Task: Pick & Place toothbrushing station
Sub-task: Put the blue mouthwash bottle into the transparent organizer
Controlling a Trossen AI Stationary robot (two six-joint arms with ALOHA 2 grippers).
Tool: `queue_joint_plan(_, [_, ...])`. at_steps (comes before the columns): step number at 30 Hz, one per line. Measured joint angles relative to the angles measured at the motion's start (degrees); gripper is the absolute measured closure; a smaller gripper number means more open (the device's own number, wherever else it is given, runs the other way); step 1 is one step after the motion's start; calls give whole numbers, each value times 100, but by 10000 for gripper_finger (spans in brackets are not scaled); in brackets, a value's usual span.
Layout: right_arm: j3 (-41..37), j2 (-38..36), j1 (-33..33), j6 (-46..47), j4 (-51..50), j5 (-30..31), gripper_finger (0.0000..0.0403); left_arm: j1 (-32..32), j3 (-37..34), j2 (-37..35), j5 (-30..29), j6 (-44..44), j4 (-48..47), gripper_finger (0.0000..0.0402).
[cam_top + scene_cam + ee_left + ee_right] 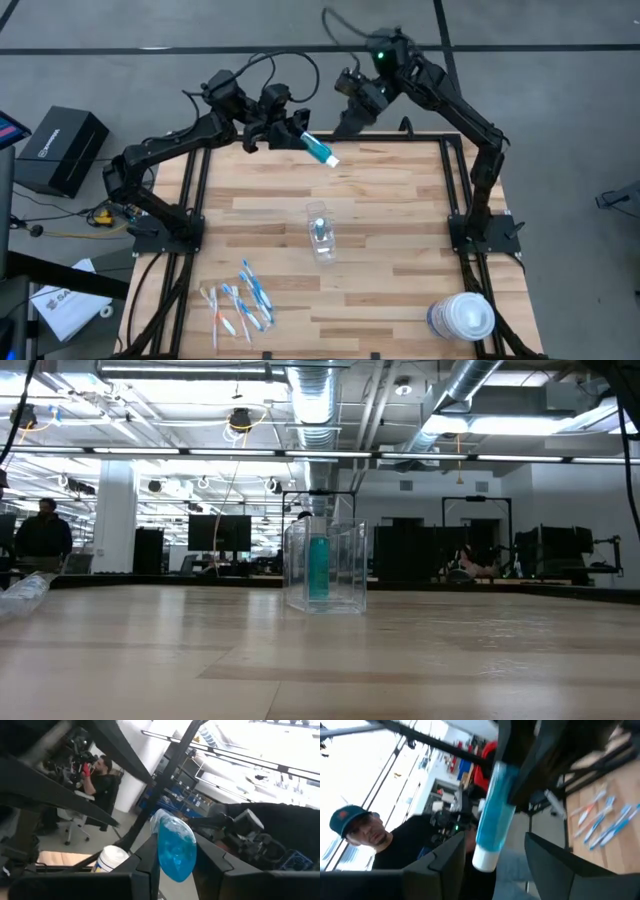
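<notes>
A: Where is your teal tube (320, 148) sitting?
B: Your left tool (292, 133) is gripping it above the surface's (400, 260) far edge; your right tool (348, 122), fingers parted, is hovering just beside it.

The high view looks straight down on the whole table (380, 210), clear cup (320, 232) central. The low view sits at tabletop level, facing that cup (324, 565) at twelve o'clock. Both wrist views look closely at one teal tube (175, 847) (492, 815).
</notes>
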Motion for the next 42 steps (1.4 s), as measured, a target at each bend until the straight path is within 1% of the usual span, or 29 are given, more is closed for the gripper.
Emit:
queue_joint_plan(2, [-2, -6, -157, 212, 382, 8, 202, -17, 0, 0, -152, 106, 55, 327])
queue_joint_plan(4, [-4, -56, -324, 360, 796, 38, 200, -11, -1, -55, -445, 229, 163, 327])
queue_joint_plan(6, [-4, -176, -455, 377, 1288, 188, 203, 1, 0, -114, -862, 328, 487, 327])
queue_joint_plan(8, [-4, -375, -572, 127, 1762, 449, 210, 99, 0, -198, -1367, 301, 812, 327])
queue_joint_plan(9, [-2, -484, -614, -100, 1994, 644, 214, 135, 0, -224, -1733, 206, 1020, 327])
queue_joint_plan(11, [7, -733, -686, -778, 2132, 1162, 224, 221, 7, -240, -2327, -128, 1418, 327])
queue_joint_plan(13, [7, -978, -739, -1741, 2031, 1770, 235, 348, 4, -225, -2721, -654, 1784, 327])
queue_joint_plan(15, [7, -1221, -738, -2834, 1694, 2494, 245, 410, 4, -226, -2993, -1015, 1988, 327])
queue_joint_plan(18, [11, -1484, -622, -4197, 1136, 3649, 258, 416, 4, -229, -3053, -1240, 1980, 327])
queue_joint_plan(20, [13, -1541, -528, -4681, 757, 4130, 264, 331, 2, -223, -3102, -1275, 1965, 328])
queue_joint_plan(21, [13, -1534, -494, -4799, 580, 4231, 267, 268, 2, -223, -3150, -1264, 1972, 328])
queue_joint_plan(24, [-2, -1466, -420, -4900, 260, 4261, 270, 141, 4, -223, -3163, -1131, 1949, 328])
queue_joint_plan(26, [8, -1394, -334, -5105, 227, 4292, 268, 72, 4, -223, -3189, -1001, 1808, 328])
queue_joint_plan(29, [0, -1353, -122, -5447, 156, 4506, 261, 60, 2, -223, -3206, -978, 1668, 328])
queue_joint_plan(32, [3, -1321, 91, -5717, 155, 4684, 250, 64, 2, -223, -3224, -987, 1663, 328])
queue_joint_plan(42, [2, -1327, 176, -6101, 178, 4823, 201, 68, 2, -223, -3188, -1153, 1506, 328])
